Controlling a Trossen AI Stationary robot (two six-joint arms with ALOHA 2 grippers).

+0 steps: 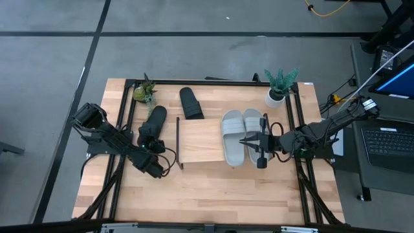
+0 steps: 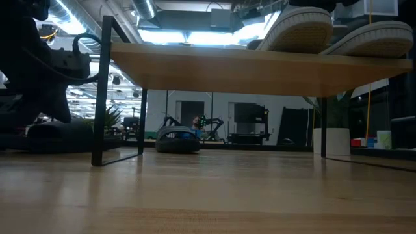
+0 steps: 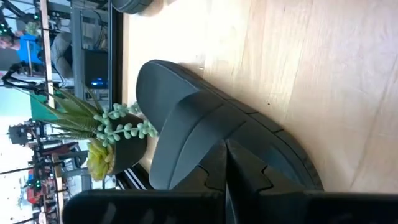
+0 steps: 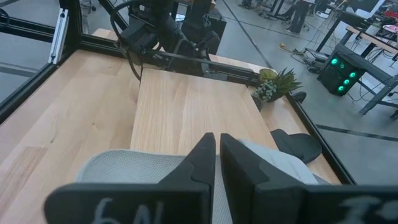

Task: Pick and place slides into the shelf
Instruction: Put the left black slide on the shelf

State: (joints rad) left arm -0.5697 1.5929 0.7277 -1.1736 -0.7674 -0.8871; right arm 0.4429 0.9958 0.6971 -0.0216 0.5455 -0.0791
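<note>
Shelf (image 1: 202, 141): light-wood board at mid-table, its right half carrying the light grey pair (image 1: 239, 136), side by side; left half bare.

Black slide, near (image 1: 155, 122): on the tabletop just left of the shelf's wire end frame, long axis running front to back, slightly tilted. The left gripper (image 1: 147, 139) sat at its near end — fingers shut just above the slide in the left wrist view, holding nothing.

Black slide, far (image 1: 191, 103): behind the shelf's back edge, well apart from both grippers, nearer the left arm.

Right gripper (image 1: 257, 144): over the grey pair's near end, fingers close together, nothing seen between them.

Judgement: the bare half lay to the left gripper's right; a short sideways carry was called for.
</note>
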